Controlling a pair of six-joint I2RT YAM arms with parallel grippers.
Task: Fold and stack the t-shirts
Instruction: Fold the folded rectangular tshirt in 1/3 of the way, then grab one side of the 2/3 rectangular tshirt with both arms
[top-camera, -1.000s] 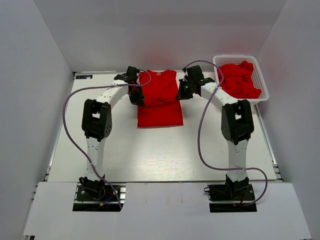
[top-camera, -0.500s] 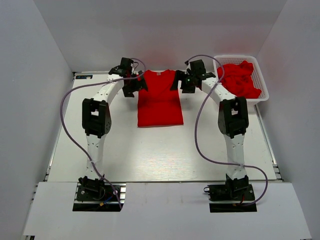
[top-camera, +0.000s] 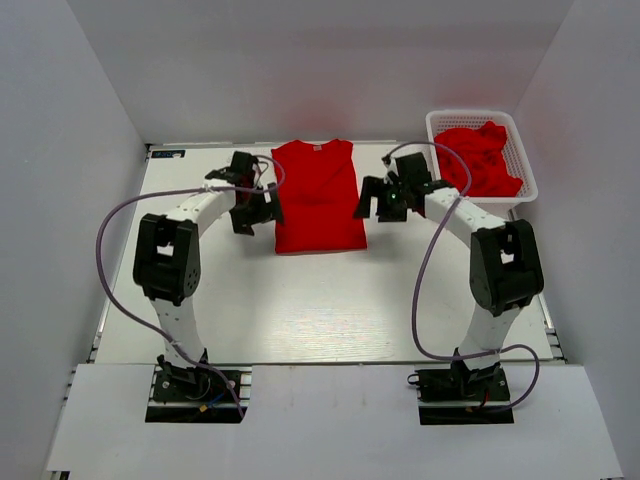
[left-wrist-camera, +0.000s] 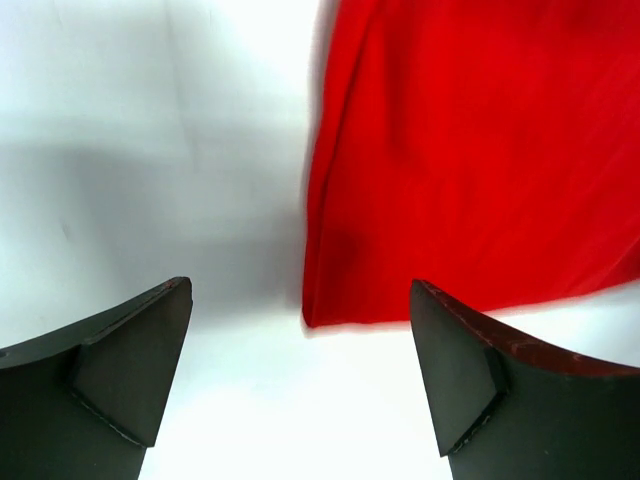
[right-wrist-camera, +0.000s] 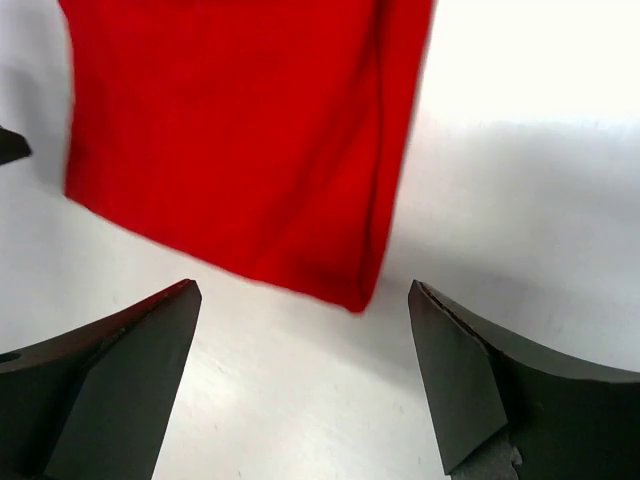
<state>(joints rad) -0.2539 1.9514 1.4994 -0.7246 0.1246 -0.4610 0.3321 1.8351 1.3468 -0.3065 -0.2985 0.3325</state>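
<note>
One red t-shirt lies flat at the middle back of the table, sleeves tucked in so it forms a long rectangle with the collar at the far end. My left gripper hovers open beside its left edge; in the left wrist view the shirt's near left corner lies just ahead of the open gripper. My right gripper hovers open beside the right edge; in the right wrist view the shirt's near right corner lies ahead of the open gripper. Neither holds anything. More red t-shirts lie crumpled in the basket.
A white mesh basket stands at the back right corner, just right of the right arm. White walls close in the table on three sides. Purple cables loop from both arms over the white table.
Both grippers opened and let go of the sleeves, which now lie folded in. Both arms then drew back from the shoulders toward the near part of the shirt's sides.
</note>
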